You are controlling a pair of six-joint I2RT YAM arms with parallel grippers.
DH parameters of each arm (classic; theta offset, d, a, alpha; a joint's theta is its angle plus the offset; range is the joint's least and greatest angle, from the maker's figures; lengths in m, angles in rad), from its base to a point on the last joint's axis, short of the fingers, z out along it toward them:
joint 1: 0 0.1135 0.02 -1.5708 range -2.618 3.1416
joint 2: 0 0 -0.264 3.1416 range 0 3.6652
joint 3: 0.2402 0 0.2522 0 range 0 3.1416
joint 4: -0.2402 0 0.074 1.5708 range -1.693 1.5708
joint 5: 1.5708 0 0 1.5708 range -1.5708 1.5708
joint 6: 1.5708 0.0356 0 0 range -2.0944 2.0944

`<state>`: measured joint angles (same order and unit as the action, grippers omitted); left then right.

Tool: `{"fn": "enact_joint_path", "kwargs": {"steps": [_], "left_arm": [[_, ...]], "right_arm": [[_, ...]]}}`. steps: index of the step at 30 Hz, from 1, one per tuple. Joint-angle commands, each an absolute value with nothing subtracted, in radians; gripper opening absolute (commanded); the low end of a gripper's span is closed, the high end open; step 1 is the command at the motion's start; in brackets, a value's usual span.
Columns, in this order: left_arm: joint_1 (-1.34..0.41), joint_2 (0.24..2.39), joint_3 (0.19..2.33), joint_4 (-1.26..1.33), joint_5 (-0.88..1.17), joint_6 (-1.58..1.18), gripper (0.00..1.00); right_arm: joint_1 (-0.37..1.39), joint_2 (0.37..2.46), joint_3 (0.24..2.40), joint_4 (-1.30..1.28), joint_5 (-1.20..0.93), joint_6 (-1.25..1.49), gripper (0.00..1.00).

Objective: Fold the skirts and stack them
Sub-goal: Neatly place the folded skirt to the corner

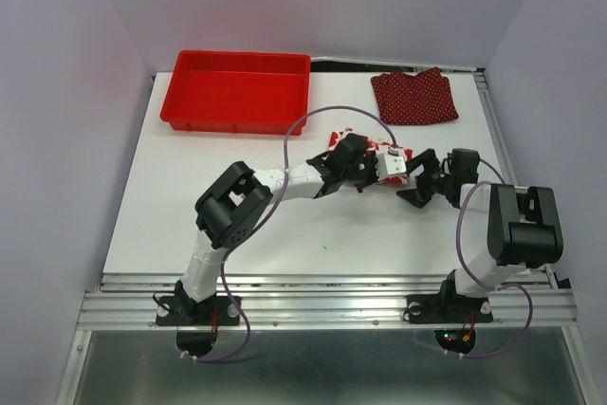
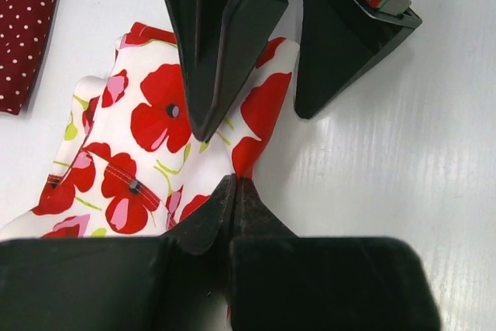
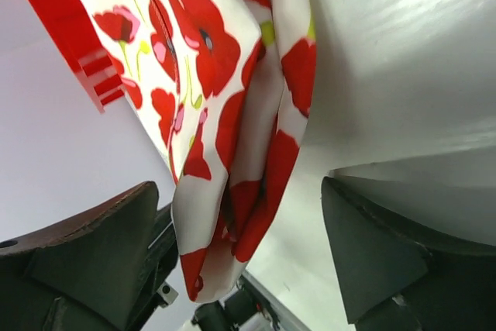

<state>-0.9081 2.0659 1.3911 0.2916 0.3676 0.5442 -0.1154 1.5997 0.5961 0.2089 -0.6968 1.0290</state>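
Observation:
The white skirt with large red flowers point(image 2: 147, 125) lies crumpled on the table at centre-right and is mostly hidden by the grippers in the top view point(image 1: 340, 138). My left gripper point(image 2: 235, 182) is shut on its near corner; it also shows in the top view point(image 1: 377, 174). My right gripper point(image 3: 240, 246) is open, with the skirt's lifted edge point(image 3: 232, 122) between its fingers point(image 2: 225, 36). In the top view the right gripper point(image 1: 412, 182) faces the left one. The dark red polka-dot skirt point(image 1: 413, 97) lies flat at the back right, apart from both grippers; it also shows in the left wrist view point(image 2: 27, 21).
A red plastic tray point(image 1: 235, 90) stands at the back left of the white table point(image 1: 285, 234); its rim also shows in the right wrist view point(image 3: 58, 21). Purple cables loop over both arms. A metal rail point(image 1: 322, 305) runs along the near edge.

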Motion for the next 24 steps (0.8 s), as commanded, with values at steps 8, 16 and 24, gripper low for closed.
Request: {"fn": "enact_joint_path", "kwargs": {"steps": [8,16,24], "left_arm": [[-0.905,2.068,1.427,0.327,0.400,0.520,0.00],[-0.916,2.083,1.433,0.330,0.385,0.522,0.00],[-0.916,2.046,1.444,0.276,0.341,0.471,0.43]], "right_arm": [[-0.100,1.661,0.595,0.399,-0.563,1.101,0.78],[-0.080,1.726,0.607,0.456,-0.554,1.108,0.56],[-0.080,1.753,0.715,0.382,-0.485,0.928,0.20]]}}
